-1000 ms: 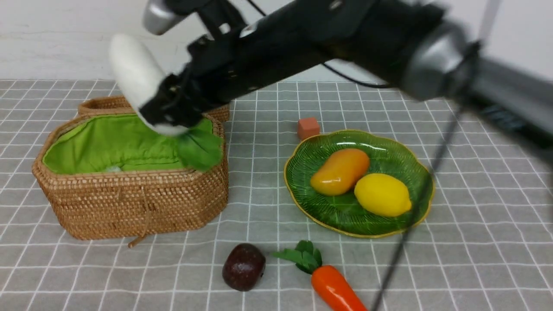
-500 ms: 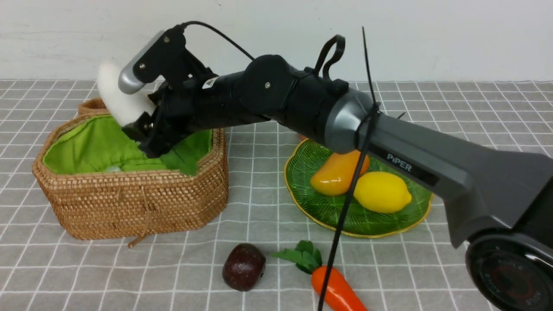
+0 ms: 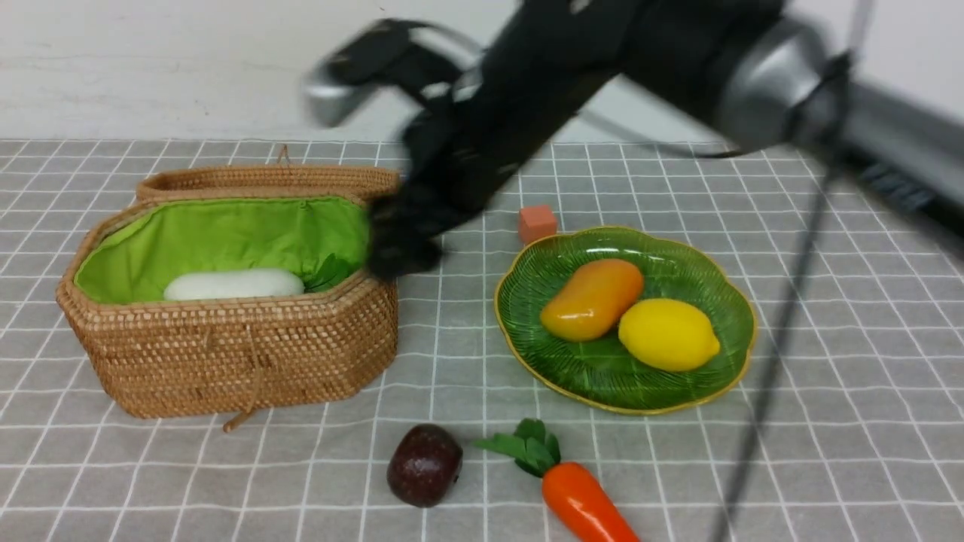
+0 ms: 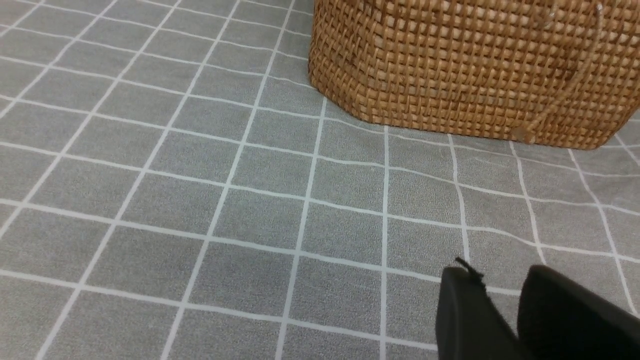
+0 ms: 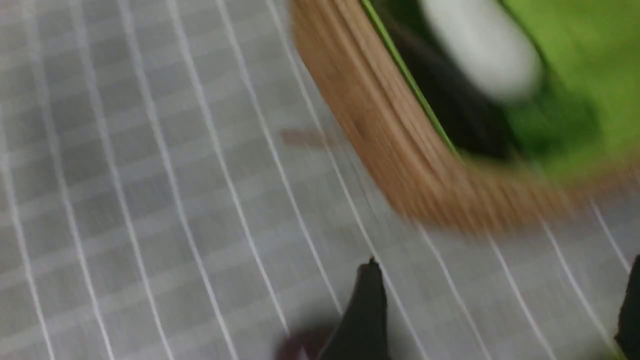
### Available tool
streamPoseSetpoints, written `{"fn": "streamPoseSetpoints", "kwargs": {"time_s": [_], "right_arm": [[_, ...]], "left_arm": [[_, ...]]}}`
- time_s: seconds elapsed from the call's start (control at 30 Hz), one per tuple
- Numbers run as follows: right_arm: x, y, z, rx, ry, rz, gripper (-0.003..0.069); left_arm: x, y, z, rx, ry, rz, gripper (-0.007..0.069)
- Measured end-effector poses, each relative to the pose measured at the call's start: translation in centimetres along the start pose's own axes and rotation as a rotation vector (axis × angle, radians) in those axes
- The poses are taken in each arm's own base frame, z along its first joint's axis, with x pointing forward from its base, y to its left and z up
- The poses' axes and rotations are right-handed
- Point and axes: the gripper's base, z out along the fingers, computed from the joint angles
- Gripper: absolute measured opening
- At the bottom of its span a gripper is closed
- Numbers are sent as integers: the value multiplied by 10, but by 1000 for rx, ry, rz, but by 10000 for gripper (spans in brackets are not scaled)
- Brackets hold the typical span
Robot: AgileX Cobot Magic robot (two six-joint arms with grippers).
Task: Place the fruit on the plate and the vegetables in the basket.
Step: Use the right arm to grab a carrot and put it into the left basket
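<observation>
Right fingers [image 5: 500, 310] spread wide, seemingly above the basket [image 3: 226, 361] rim; left fingers [image 4: 500, 310] nearly closed, empty.

The light is bright and even, with soft shadows under things. In the front view the right arm [image 3: 602, 83] is a dark smear, blurry but still showing its shape. The basket [image 3: 226, 354], the plate [image 3: 625, 403] and the tablecloth [image 3: 828, 376] look sharp. Small white shines sit on the lemon [image 3: 668, 334] and mango [image 3: 593, 298]. The left wrist view is sharp all over. The right wrist view is streaky and blurred except for the gripper's fingers.
</observation>
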Motion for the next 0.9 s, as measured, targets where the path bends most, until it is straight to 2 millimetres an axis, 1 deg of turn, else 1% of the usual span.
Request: {"fn": "streamPoseSetpoints", "kwargs": {"time_s": [0.03,0.07,0.1,0.13,0.17,0.27,0.3,0.33,0.37,0.4,0.43,0.47,0.5,0.53,0.57,0.67,0.73,0.77,0.8,0.83,0.87,0.9], "right_arm": [[10,-8,-8,37,47,48,608],[18,-13,-12,45,75,85,603],[30,-14,-14,33,102,126,597],[35,-14,-12,28,116,136,596],[45,-10,-11,8,131,163,594],[64,5,-7,-41,149,206,594],[78,13,-1,-68,184,226,594],[83,16,2,-76,199,231,594],[97,21,10,-93,249,247,594],[102,22,13,-98,266,253,594],[116,25,23,-103,311,270,594],[126,26,30,-98,335,279,594],[128,26,32,-95,341,281,594],[135,26,37,-90,352,287,594],[147,27,46,-80,368,299,593],[164,26,66,-55,371,317,577],[170,25,76,-49,377,323,549],[173,24,82,-49,387,328,520],[174,24,83,-49,388,328,514],[176,22,90,-46,392,326,442],[177,22,91,-47,393,319,370],[177,22,92,-48,396,314,325]], "left_arm": [[0,0,0,0,0,0,165],[0,0,0,0,0,0,165],[0,0,0,0,0,0,165],[0,0,0,0,0,0,165],[0,0,0,0,0,0,165],[0,0,0,0,0,0,165],[0,0,0,0,0,0,167],[0,0,0,0,0,0,169],[0,0,0,0,0,-1,172],[0,0,0,0,0,-1,173],[0,0,0,0,0,-1,175],[0,0,0,0,0,-1,176],[0,0,0,0,0,-1,176],[0,0,0,0,0,-1,178],[0,0,0,0,0,-1,180],[0,0,0,0,0,-1,184],[0,0,0,0,0,-1,185],[0,0,0,0,0,-1,186],[0,0,0,0,0,-1,186],[0,0,0,0,0,-1,188],[0,0,0,0,0,-1,190],[0,0,0,0,0,-1,192]]}}
